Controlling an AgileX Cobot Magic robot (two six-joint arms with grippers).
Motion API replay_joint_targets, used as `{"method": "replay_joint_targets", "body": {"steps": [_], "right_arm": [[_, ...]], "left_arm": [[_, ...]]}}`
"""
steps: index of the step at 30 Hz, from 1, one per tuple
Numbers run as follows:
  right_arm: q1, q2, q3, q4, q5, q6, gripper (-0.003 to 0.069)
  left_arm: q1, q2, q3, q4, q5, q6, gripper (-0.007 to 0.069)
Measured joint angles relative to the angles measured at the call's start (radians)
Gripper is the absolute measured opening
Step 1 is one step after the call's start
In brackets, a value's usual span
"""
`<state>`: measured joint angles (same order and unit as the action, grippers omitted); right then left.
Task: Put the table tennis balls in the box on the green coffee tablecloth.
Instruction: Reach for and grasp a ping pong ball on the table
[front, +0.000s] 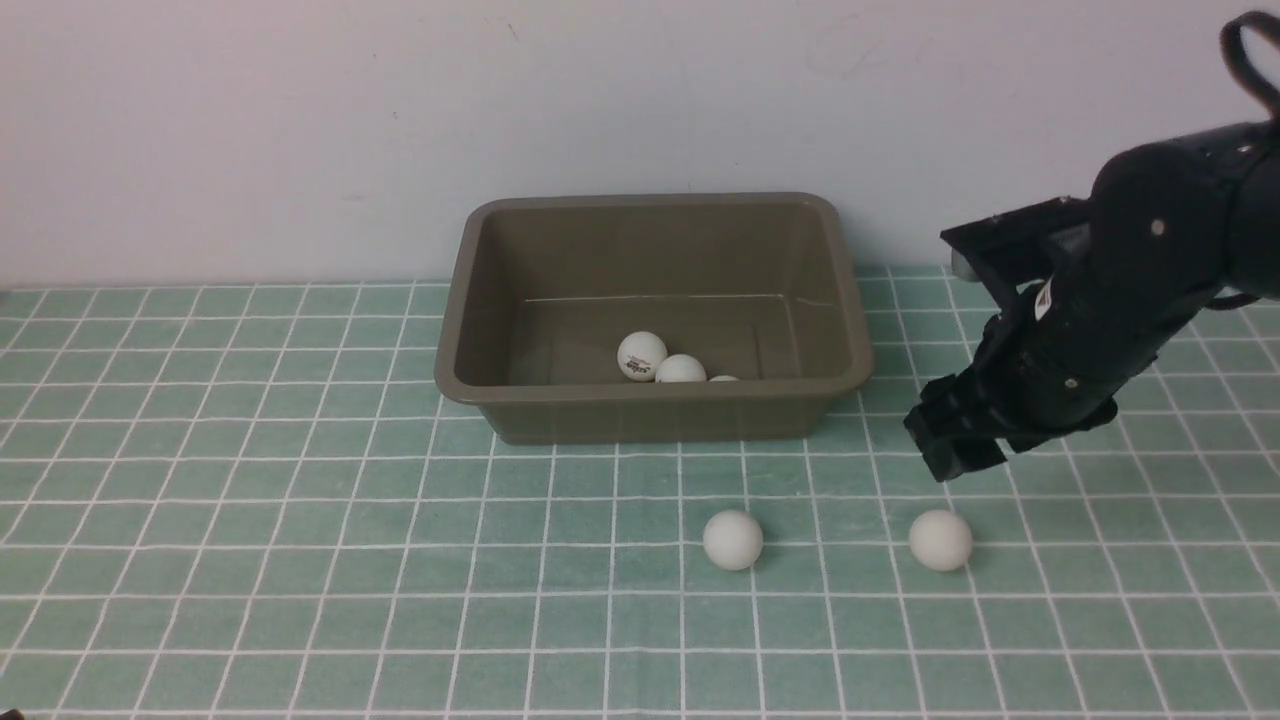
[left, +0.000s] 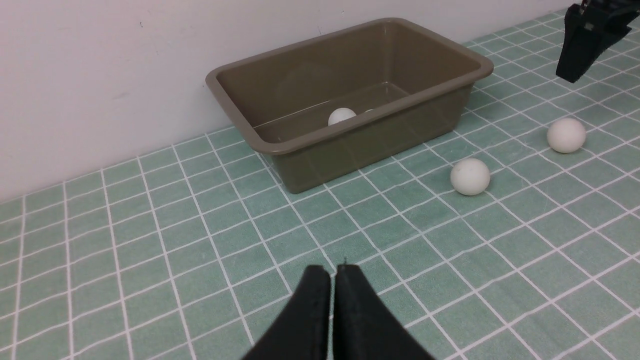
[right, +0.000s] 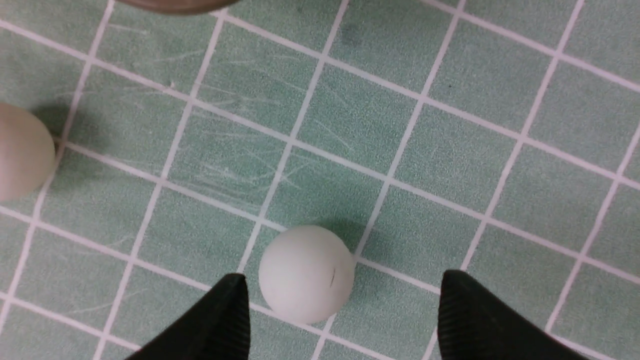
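Three balls (front: 642, 356) sit in the box (front: 455, 330), two on the cloth (front: 250, 480); right gripper (front: 955, 455) spread above one, left gripper (left: 333, 272) pressed together, empty.

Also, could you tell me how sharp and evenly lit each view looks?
Front view: soft, even light, all sharp, no glare on the box. Left wrist view: sharp, the left gripper a dark shape at the edge. Right wrist view: the near ball crisp with a soft shadow; the second ball dimmer, cut by the frame.
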<state>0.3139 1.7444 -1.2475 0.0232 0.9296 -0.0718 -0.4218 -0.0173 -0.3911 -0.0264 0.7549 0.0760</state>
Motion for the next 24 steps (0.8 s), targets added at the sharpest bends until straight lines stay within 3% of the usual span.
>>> {"method": "replay_joint_targets", "body": {"steps": [8,24], "right_arm": [[0.0,0.0,0.02,0.004,-0.087,0.0,0.0459],[0.0,0.157,0.02,0.054,-0.093,-0.03,0.0459]], "left_arm": [[0.0,0.0,0.0,0.0,0.0,0.0,-0.0004],[0.0,0.0,0.0,0.0,0.0,0.0,-0.0004]]}}
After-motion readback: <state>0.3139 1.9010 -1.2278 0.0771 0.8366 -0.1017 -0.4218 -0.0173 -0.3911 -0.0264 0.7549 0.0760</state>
